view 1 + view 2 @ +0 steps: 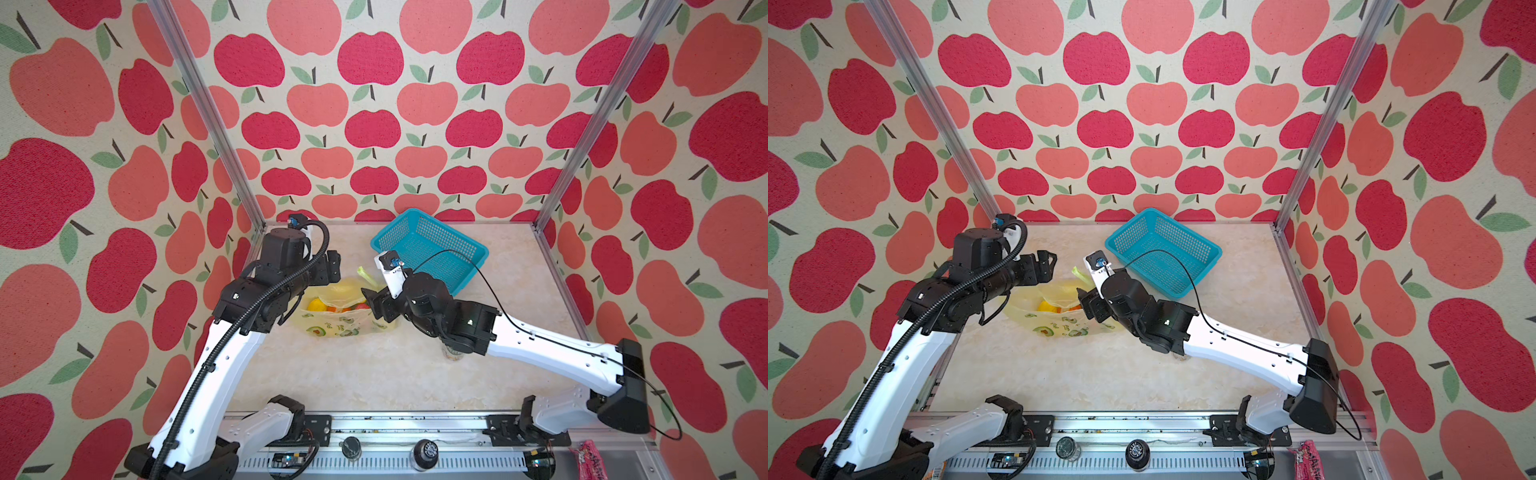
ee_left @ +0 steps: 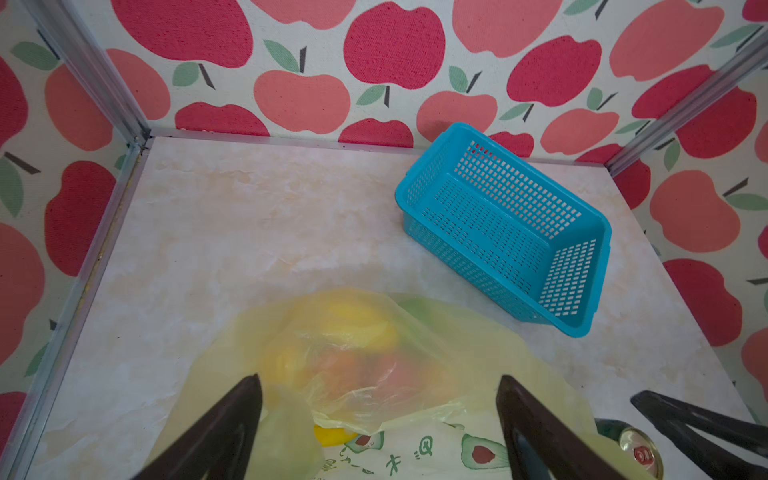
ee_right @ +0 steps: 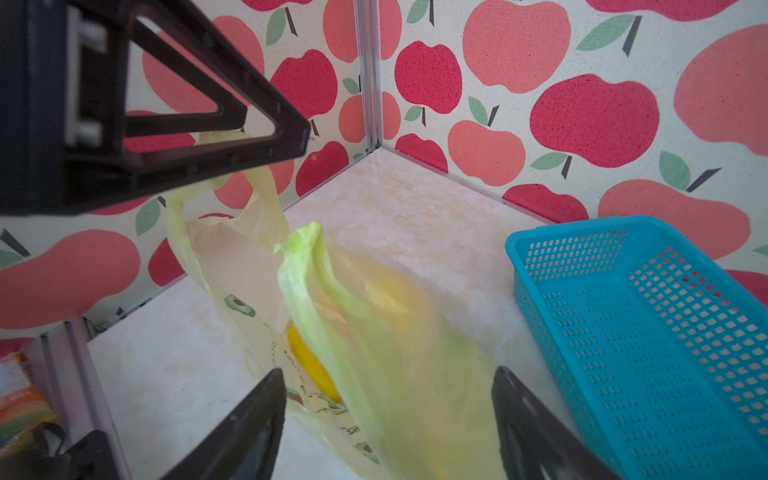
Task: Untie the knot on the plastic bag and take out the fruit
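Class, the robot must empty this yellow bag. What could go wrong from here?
A handle of the bag reaches up to the left hand; if it snags, lifting may drag the bag and spill fruit.
The can stands beneath the right arm; a swing may knock it over.
The right hand straddles thin plastic and might pinch it instead of fruit.

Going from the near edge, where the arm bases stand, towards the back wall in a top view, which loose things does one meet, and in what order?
pink packet → can → plastic bag → teal basket
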